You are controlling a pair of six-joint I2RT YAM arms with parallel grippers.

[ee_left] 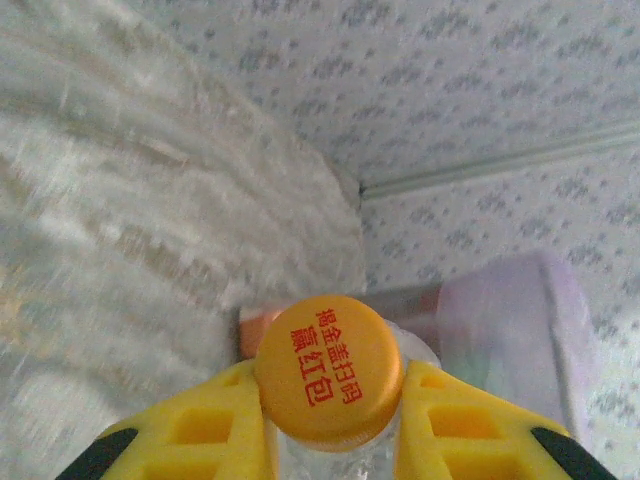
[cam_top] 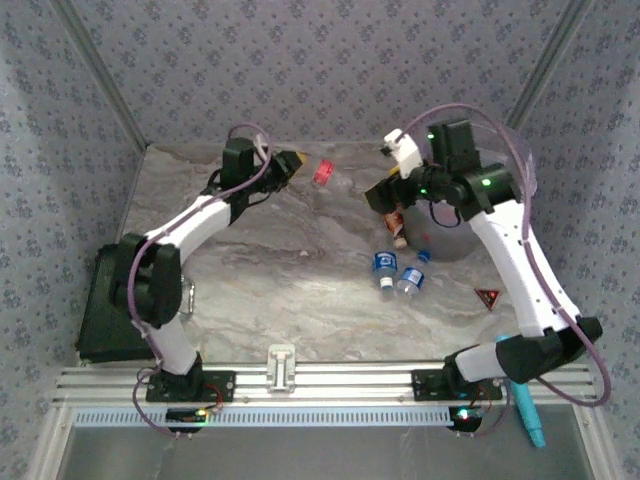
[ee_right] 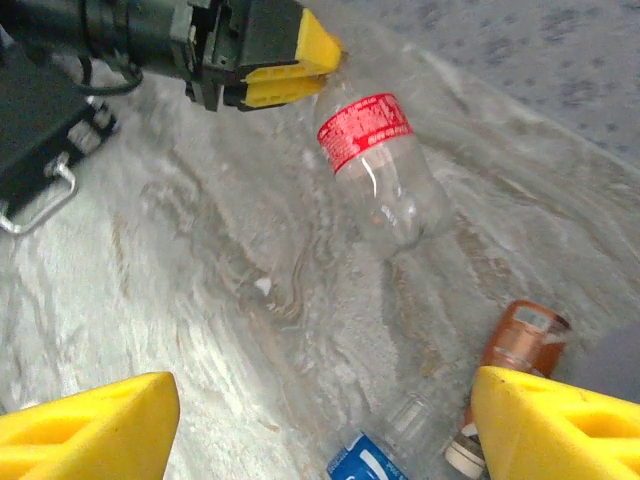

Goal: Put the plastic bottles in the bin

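My left gripper (cam_top: 290,163) is shut on the neck of a clear bottle with a red label (cam_top: 322,172) at the far middle of the table. In the left wrist view its orange cap (ee_left: 329,370) sits between the yellow fingers (ee_left: 205,425). The right wrist view has the same bottle (ee_right: 375,165) hanging tilted above the table. My right gripper (cam_top: 385,195) is open with nothing in it, above an orange-brown bottle (ee_right: 515,350) and a blue-labelled bottle (ee_right: 375,465). Two blue-labelled bottles (cam_top: 383,265) (cam_top: 410,280) lie by the bin (cam_top: 455,242), which my right arm partly hides.
A black case (cam_top: 105,310) lies at the table's left edge. A red triangle marker (cam_top: 488,296) sits near the right arm. A teal pen-like tool (cam_top: 528,415) lies by the right base. The lilac bin liner (ee_left: 520,340) shows past the held bottle.
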